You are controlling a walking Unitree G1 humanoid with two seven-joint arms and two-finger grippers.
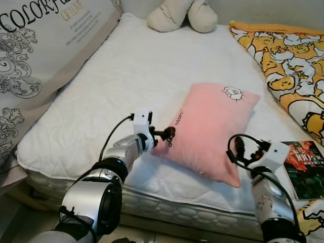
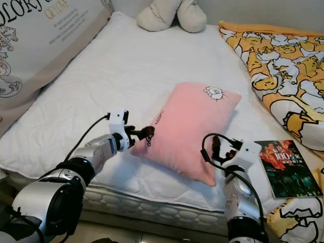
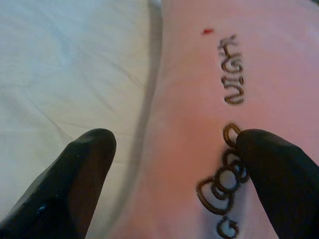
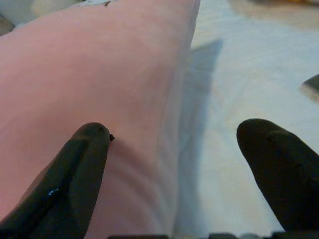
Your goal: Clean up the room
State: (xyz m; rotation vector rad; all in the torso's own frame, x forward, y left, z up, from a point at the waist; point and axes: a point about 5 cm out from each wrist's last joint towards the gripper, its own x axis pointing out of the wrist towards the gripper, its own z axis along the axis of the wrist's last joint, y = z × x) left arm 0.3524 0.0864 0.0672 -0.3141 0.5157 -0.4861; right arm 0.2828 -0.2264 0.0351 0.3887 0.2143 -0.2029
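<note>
Pink pillow [image 1: 210,129] flat on mattress [image 1: 126,76]

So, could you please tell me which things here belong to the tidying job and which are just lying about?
In hand:
pink pillow
left end effector, open at its edge
right end effector, open at its corner

Lying about:
book
yellow blanket
plush toy

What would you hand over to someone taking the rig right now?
Left gripper: open, fingers astride the pink pillow's left edge, not closed on it.
Right gripper: open, at the pillow's near right edge, one finger over the pillow, one over the white mattress.
The pillow lies flat mid-bed; a book sits to its right, beside the yellow blanket.
Done: both grippers placed. Left: probably grasp, lift and put the pillow away.
</note>
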